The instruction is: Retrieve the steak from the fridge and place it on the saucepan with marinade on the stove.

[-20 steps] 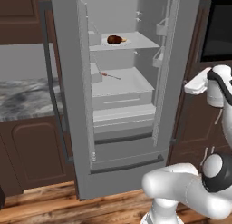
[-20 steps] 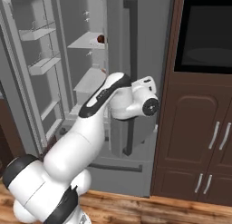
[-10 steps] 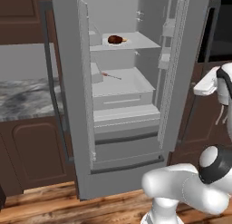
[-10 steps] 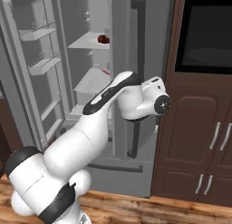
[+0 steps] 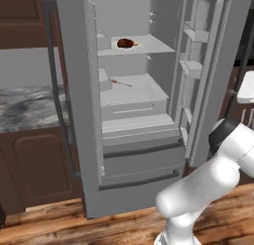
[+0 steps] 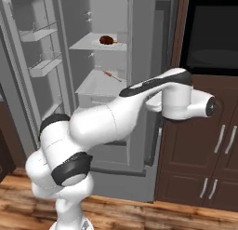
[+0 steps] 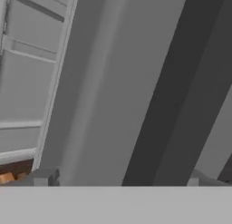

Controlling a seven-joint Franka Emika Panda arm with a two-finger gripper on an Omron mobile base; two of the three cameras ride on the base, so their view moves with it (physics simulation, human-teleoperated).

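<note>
The steak (image 5: 126, 42) (image 6: 107, 39) lies on the upper shelf of the fridge (image 5: 134, 154) (image 6: 118, 12), whose two doors stand open. My gripper (image 7: 122, 180) is open, its two fingertips (image 7: 45, 175) wide apart. It hangs close against the grey right door (image 7: 99, 82) (image 5: 213, 65), with the door's long dark handle (image 7: 172, 105) running across between the fingers. The arm (image 6: 153, 87) reaches right, past the fridge's front, well below and to the right of the steak. The saucepan, marinade and stove are out of view.
A thin red-handled item (image 5: 119, 83) (image 6: 111, 75) lies on the lower shelf. The left door (image 5: 74, 90) (image 6: 37, 61) carries shelf bins. A marble counter (image 5: 25, 105) sits left of the fridge; dark brown cabinets (image 6: 209, 154) and a black built-in oven (image 6: 209, 33) stand to its right.
The fridge's right door has swung wider open, and my arm's hand has moved to the right with it. The steak has not moved.
</note>
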